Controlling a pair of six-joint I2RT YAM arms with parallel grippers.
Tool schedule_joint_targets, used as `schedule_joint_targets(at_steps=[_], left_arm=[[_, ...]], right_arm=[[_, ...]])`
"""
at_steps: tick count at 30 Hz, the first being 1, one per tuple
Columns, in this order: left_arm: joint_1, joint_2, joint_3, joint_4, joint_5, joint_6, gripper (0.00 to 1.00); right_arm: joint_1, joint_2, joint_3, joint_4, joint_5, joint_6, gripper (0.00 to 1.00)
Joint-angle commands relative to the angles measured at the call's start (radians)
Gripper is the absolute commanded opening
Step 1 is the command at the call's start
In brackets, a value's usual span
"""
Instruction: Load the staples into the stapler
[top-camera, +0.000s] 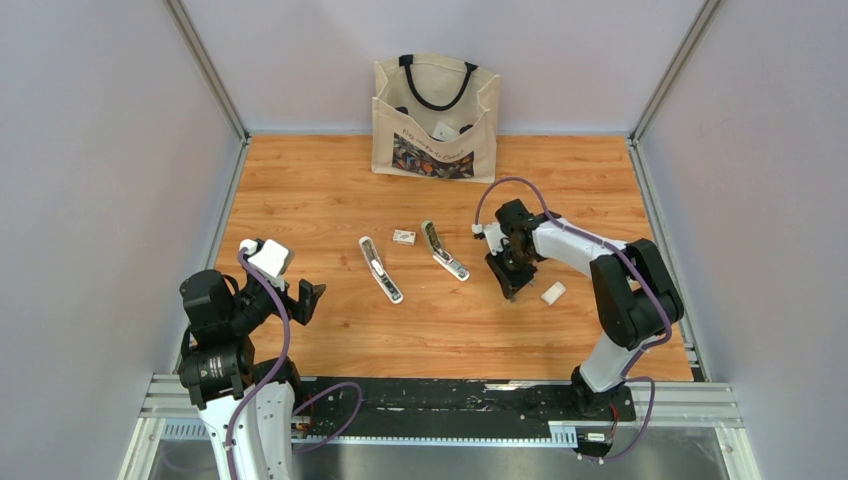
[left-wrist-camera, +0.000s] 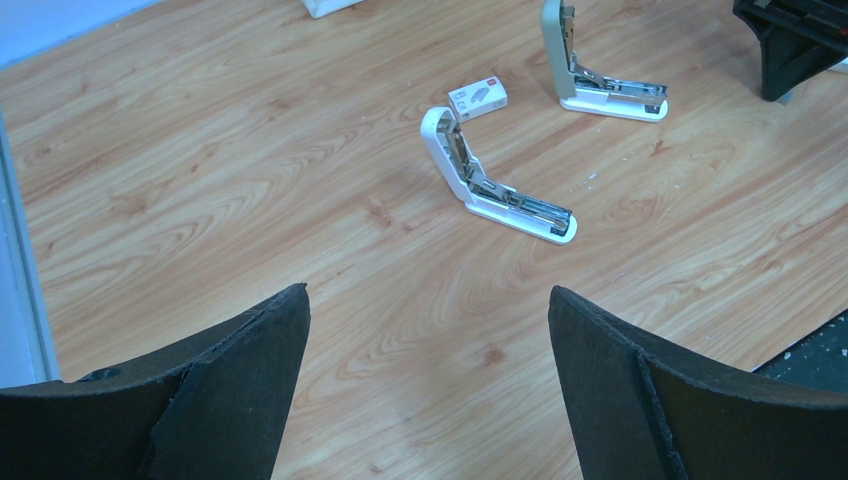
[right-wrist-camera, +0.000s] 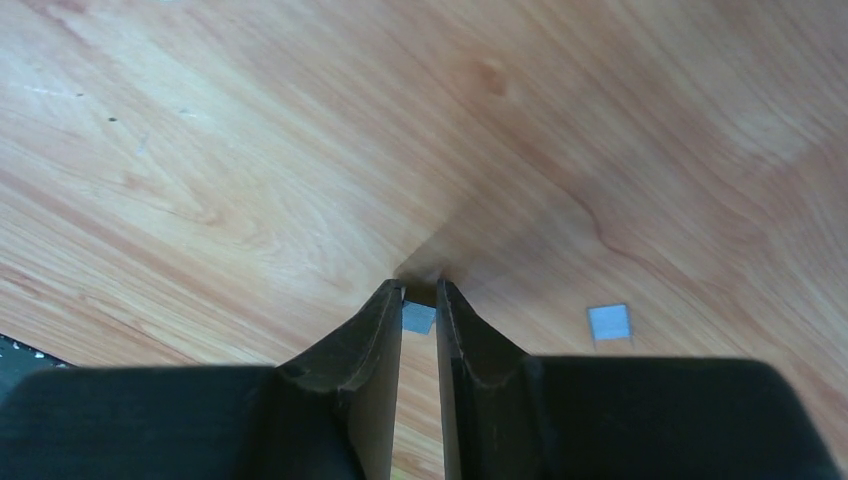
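Observation:
Two staplers lie swung open on the wooden table: a white one (top-camera: 381, 269) (left-wrist-camera: 490, 180) and a greyer one (top-camera: 443, 250) (left-wrist-camera: 600, 75). My right gripper (top-camera: 514, 287) (right-wrist-camera: 420, 300) points down at the table right of them. Its fingers are closed onto a tiny grey strip of staples (right-wrist-camera: 418, 318), which sits between the tips at the table surface. A second small grey strip of staples (right-wrist-camera: 609, 322) lies loose on the wood just to the right. My left gripper (top-camera: 310, 300) (left-wrist-camera: 428, 320) is wide open and empty, hovering near the table's front left.
A small white staple box (top-camera: 403, 237) (left-wrist-camera: 477, 99) lies between the staplers. A small white object (top-camera: 553, 293) lies right of my right gripper. A canvas tote bag (top-camera: 436, 118) stands at the back. Metal rails edge the table.

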Motion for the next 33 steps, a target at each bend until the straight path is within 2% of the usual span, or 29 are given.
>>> schedule_joint_targets(at_steps=[1, 10, 21, 33], left_arm=[[0.014, 0.003, -0.003, 0.021, 0.012, 0.005, 0.96], [0.015, 0.0, -0.003, 0.021, 0.015, 0.007, 0.96], [0.015, 0.0, -0.003, 0.021, 0.012, 0.008, 0.96], [0.015, -0.004, -0.005, 0.021, 0.012, 0.01, 0.96]], right_arm=[[0.067, -0.03, 0.009, 0.006, 0.017, -0.033, 0.22], [0.145, -0.036, 0.008, 0.033, 0.09, -0.079, 0.23], [0.204, -0.088, 0.04, 0.029, 0.05, -0.101, 0.23], [0.204, -0.073, 0.008, 0.029, 0.108, -0.138, 0.34]])
